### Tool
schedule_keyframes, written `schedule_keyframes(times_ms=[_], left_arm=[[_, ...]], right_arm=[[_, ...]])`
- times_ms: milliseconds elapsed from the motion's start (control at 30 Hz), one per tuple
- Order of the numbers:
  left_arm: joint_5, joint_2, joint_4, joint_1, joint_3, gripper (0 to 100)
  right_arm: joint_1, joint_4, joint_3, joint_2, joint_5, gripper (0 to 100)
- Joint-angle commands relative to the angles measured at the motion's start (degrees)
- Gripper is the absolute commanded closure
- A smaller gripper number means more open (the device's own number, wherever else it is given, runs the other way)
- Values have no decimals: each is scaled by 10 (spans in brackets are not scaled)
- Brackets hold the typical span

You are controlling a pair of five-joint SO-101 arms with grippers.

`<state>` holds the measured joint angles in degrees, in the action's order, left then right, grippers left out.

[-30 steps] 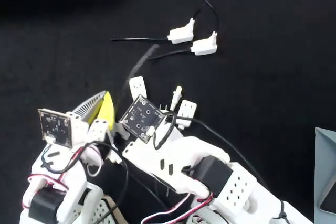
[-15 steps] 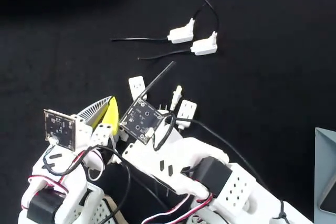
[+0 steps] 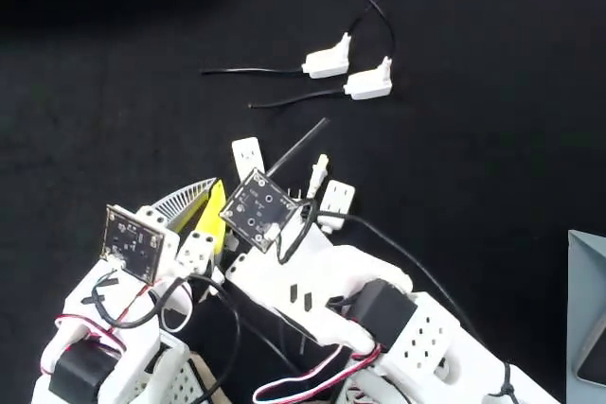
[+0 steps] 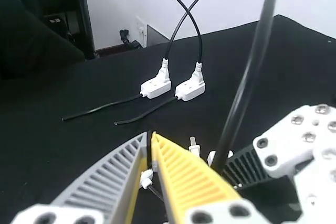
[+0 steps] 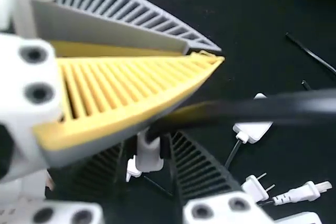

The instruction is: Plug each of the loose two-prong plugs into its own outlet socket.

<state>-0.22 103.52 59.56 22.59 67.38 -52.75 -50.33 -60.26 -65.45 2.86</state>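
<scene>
My right gripper point(image 5: 147, 142) is shut on a white plug point(image 5: 147, 156) held between its dark ribbed fingers. The plug's black cord point(image 3: 298, 147) slants up and away from it. My left gripper point(image 3: 218, 186), with one grey and one yellow finger, is shut with nothing in it, and its tip point(image 4: 149, 136) sits right beside the held plug. Two white outlet sockets point(image 3: 327, 61) point(image 3: 369, 83) lie side by side on their black cords at the far middle of the table. A loose two-prong plug point(image 3: 319, 173) lies just beyond the right gripper.
Two more white outlet sockets point(image 3: 248, 154) point(image 3: 336, 198) lie on the black table point(image 3: 492, 139) on either side of the grippers. The far sockets' thin cord ends point(image 3: 227, 71) trail to the left. A grey box point(image 3: 587, 309) stands at the right edge.
The left gripper has moved right, closer to the right gripper. The held plug's cord has swung rightward and stands steadier. The sockets and loose plugs have not moved.
</scene>
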Motion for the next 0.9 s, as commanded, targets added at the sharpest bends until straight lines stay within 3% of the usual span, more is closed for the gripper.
schedule_keyframes(times_ms=[0, 267, 467, 767, 867], left_arm=[[-2, -3, -2, 0, -9, 971], [62, -11, 20, -142, -47, 955], [59, -60, 47, -154, -57, 926], [59, -377, 45, -152, -208, 919], [42, -488, 47, -155, -267, 837]], right_arm=[[9, 0, 1, -6, -5, 987], [154, 0, 4, -6, -2, 987], [255, 4, 12, -6, 13, 987], [293, 24, 6, -5, 15, 987], [298, 30, 0, -6, 15, 987]])
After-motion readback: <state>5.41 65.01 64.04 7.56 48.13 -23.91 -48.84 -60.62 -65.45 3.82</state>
